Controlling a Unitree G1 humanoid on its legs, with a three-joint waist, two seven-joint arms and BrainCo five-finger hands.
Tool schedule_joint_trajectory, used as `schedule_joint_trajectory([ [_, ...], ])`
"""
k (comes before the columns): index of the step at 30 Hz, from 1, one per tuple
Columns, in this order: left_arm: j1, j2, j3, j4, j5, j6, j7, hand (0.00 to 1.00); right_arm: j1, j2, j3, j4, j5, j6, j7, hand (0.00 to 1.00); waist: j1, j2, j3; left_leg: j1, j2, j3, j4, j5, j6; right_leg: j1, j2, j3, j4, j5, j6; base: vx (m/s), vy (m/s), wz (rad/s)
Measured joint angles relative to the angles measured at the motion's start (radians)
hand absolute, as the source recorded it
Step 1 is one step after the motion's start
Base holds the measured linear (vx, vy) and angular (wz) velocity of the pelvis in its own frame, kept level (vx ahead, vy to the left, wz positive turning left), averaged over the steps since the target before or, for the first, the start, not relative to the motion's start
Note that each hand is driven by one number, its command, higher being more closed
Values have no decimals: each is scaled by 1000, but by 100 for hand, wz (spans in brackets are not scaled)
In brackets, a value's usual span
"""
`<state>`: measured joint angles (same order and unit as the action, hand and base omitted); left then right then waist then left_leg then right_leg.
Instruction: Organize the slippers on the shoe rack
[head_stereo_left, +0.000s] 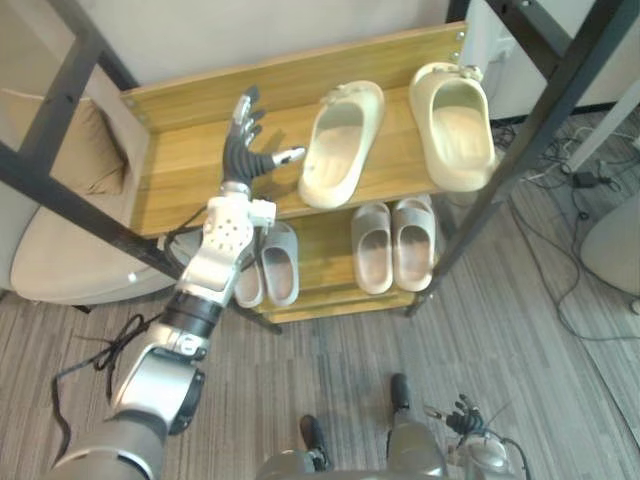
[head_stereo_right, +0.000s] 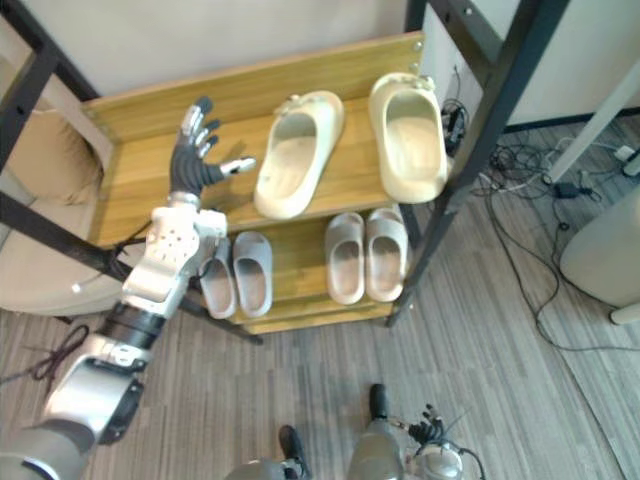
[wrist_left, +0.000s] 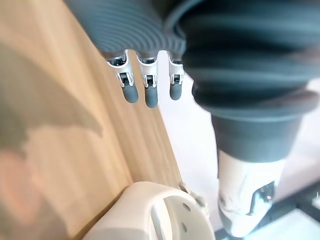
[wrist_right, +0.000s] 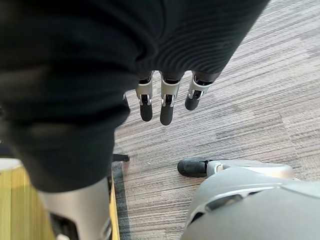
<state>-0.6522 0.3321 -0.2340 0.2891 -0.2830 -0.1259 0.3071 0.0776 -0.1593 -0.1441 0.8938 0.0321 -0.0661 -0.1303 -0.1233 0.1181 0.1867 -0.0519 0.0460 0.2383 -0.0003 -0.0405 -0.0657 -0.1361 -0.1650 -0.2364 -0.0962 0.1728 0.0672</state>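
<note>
Left robot hand (head_stereo_left: 243, 150) over top shelf (head_stereo_left: 190, 170), fingers spread wide, empty. Skewed cream slipper (head_stereo_left: 340, 145) just to its right, thumb pointing at it. Long axis slants front-to-back, off its mate (head_stereo_left: 455, 125). Right robot hand (head_stereo_left: 465, 418) low, relaxed, well apart. Left nearer.

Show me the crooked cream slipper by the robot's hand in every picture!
Left eye view: cream slipper, upper middle, top shelf.
Right eye view: slipper left of middle.
Left wrist view: slipper past the left hand.
Right wrist view: floor.
Landmark: top shelf.
</note>
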Motion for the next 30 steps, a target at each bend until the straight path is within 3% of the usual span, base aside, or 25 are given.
schedule_joint_trajectory([
  [18,59,-88,-135,-67,-113,-25,-57,0,-20,-9,41,27,-32,7,-4,0,6,-21,-17,1,6,-16,-18,13,-1,4,0,-21,1,-4,5,6,-6,3],
  [30,34,-149,-224,-68,-126,-33,-67,0,-22,-8,52,28,-33,7,-5,0,-3,-28,-21,2,6,-5,-18,13,-2,-1,0,-12,-1,-4,6,1,0,-2],
])
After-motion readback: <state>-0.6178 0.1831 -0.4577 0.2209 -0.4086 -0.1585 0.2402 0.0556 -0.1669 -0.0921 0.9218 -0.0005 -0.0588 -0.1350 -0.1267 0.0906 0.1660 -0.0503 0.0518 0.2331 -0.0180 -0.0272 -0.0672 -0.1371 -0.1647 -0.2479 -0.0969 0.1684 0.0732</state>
